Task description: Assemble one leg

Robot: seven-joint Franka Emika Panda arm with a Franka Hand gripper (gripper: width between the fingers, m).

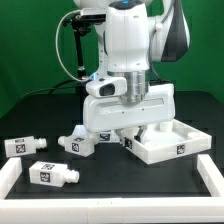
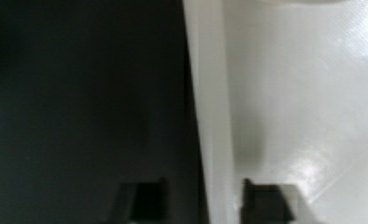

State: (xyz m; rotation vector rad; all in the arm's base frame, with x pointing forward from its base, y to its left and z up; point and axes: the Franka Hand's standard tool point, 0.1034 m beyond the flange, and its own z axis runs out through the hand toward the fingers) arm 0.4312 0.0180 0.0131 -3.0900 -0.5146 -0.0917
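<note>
As the arm (image 1: 125, 45) leans down in the middle of the scene, its hand (image 2: 206, 200) sits low over the tabletop (image 1: 155, 150), right at that part's edge on the exterior view's left. The wrist view shows it plainly. Two dark fingertips (image 2: 145, 200) stand apart, one over the black worktop (image 1: 120, 185), the other over the white face of the tabletop. The tabletop's edge runs straight between them. So the hand is parted to a middling width and straddles that edge, with a sliver of gap on either side, and as far as I can see it grips nothing.

Now the legs, and three of them lie loose on the worktop. The far leg (image 1: 20, 147) is on its side out at the exterior view's left, tag facing us. The near leg (image 1: 55, 172) lies closer to the camera, also on its side, just inside the white rail (image 1: 110, 208) that borders the front of the worktop. The third leg (image 1: 80, 143) lies just beside the hand's housing, on the exterior view's left of the tabletop. One more tag peeks out under the hand, but whether it belongs to a fourth leg I cannot tell.
</note>
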